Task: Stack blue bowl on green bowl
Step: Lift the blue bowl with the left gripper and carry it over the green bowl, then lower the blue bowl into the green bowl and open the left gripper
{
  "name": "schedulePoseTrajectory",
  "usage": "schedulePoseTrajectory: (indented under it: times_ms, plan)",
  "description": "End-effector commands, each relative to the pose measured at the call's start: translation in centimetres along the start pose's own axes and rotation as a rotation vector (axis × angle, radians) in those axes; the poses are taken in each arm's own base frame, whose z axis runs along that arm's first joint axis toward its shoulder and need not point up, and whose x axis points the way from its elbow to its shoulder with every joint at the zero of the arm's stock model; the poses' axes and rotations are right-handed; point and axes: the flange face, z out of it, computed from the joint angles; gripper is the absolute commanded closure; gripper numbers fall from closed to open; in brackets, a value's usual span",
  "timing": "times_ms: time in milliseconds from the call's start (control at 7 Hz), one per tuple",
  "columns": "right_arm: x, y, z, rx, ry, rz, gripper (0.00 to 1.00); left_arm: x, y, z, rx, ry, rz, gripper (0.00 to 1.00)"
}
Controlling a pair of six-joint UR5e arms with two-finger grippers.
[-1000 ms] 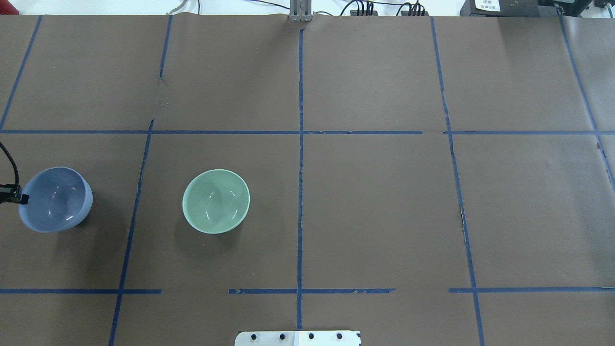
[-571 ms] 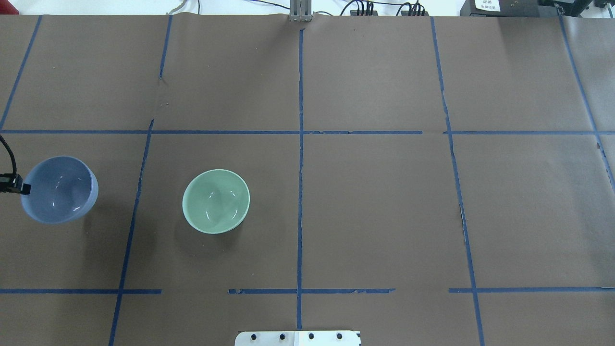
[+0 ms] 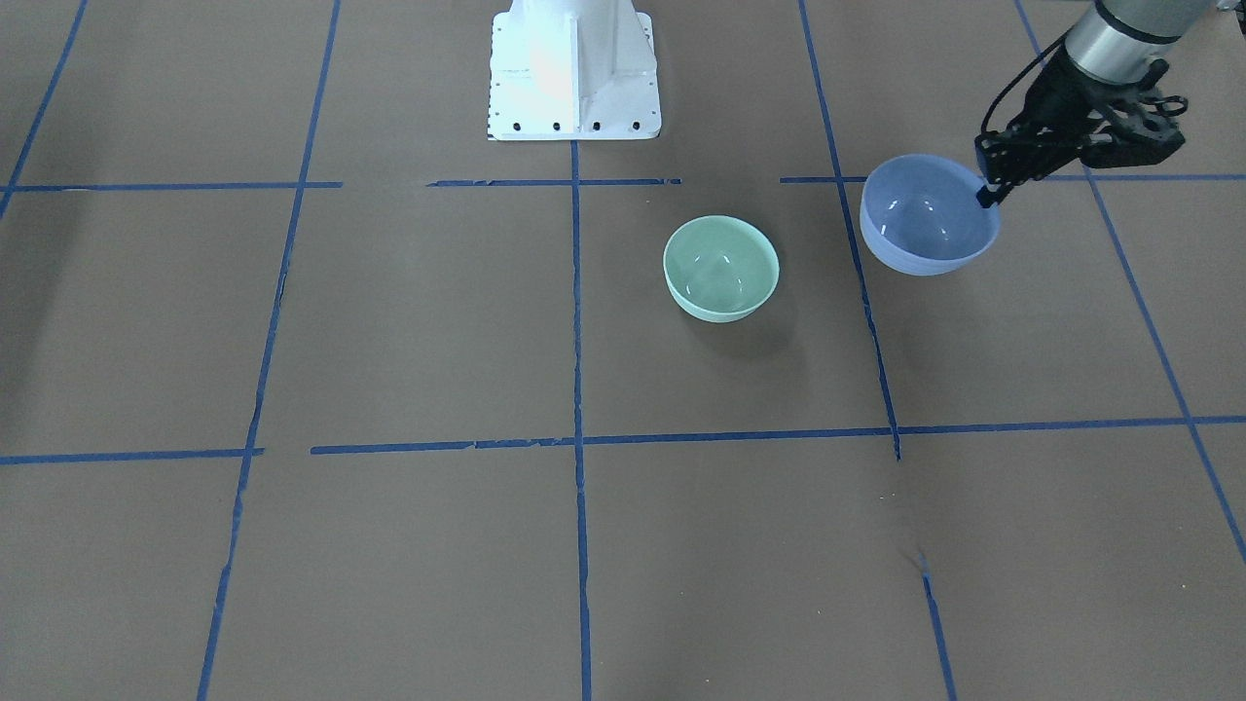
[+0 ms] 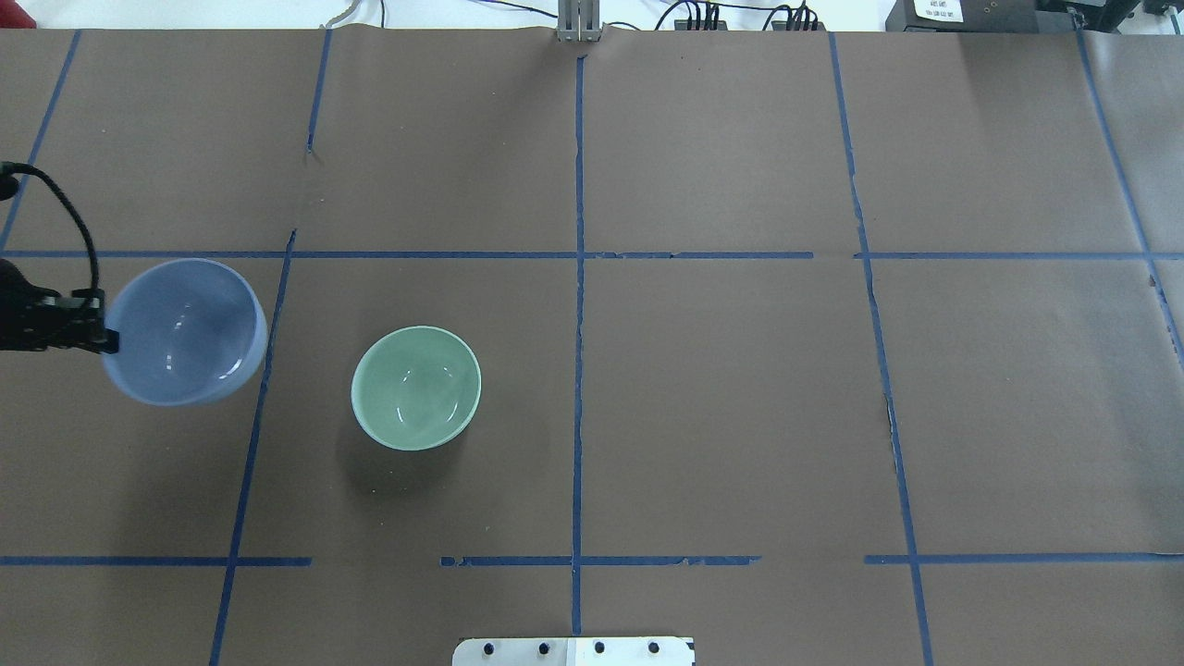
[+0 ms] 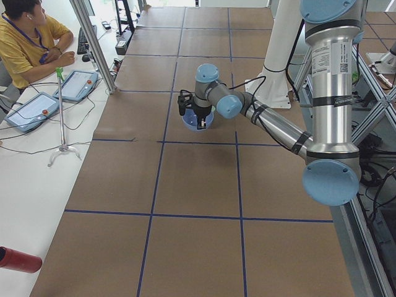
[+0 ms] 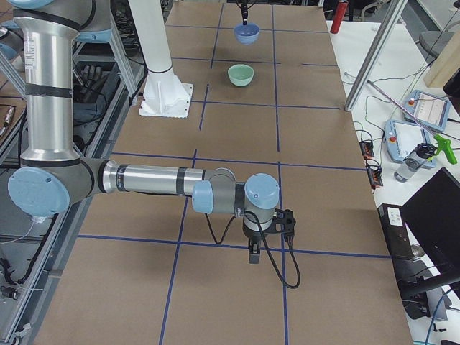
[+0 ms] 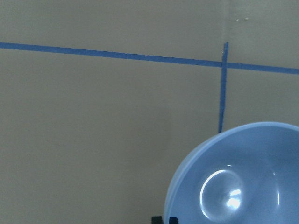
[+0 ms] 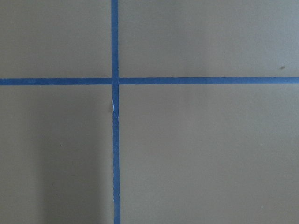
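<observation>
**Aloft: blue bowl [image 4: 185, 333] in left gripper [image 3: 991, 187]**

We see the jaws pinched on its rim. Bowl's upright, off the table [image 4: 740, 416], beside the green bowl [image 4: 416, 388] w/o touching. Green one sits on the table. The right gripper [image 6: 253, 253] is wide open.

Wrist view crops blue bowl [image 7: 243, 172]

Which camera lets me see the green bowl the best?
The overhead view: it looks down into the green bowl, showing its whole rim and shiny inside. The front-facing view shows it too, slanted. The right-side view shows it tiny and far. The left-side and wrist views don't show it.
</observation>
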Motion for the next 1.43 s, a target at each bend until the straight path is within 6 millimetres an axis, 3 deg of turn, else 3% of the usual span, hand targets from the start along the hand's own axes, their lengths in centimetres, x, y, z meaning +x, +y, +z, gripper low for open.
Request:
schedulePoseTrajectory:
  times_ms: [0, 143, 429, 857, 1143, 1286]
  plan:
    - [0.0, 0.0, 0.0, 0.0, 0.0, 0.0, 0.0, 11.3, 3.8, 4.3, -0.051, 0.056, -0.089, 1.0]
    - [0.0, 0.0, 0.0, -0.001, 0.0, 0.001, 0.0, 14.4, 3.3, 6.1, -0.033, 0.059, -0.124, 1.0]
    - [0.0, 0.0, 0.0, 0.0, -0.001, 0.0, 0.0, 14.6, 3.4, 7.3, -0.033, 0.045, -0.133, 1.0]
    - [0.0, 0.0, 0.0, 0.0, 0.0, 0.0, 0.0, 14.9, 3.8, 12.1, -0.058, -0.024, -0.131, 1.0]
    - [0.0, 0.0, 0.0, 0.0, 0.0, 0.0, 0.0, 15.1, 3.8, 12.6, -0.058, 0.009, -0.114, 1.0]
    - [0.0, 0.0, 0.0, 0.0, 0.0, 0.0, 0.0, 15.1, 3.8, 12.5, -0.06, 0.011, -0.109, 0.8]
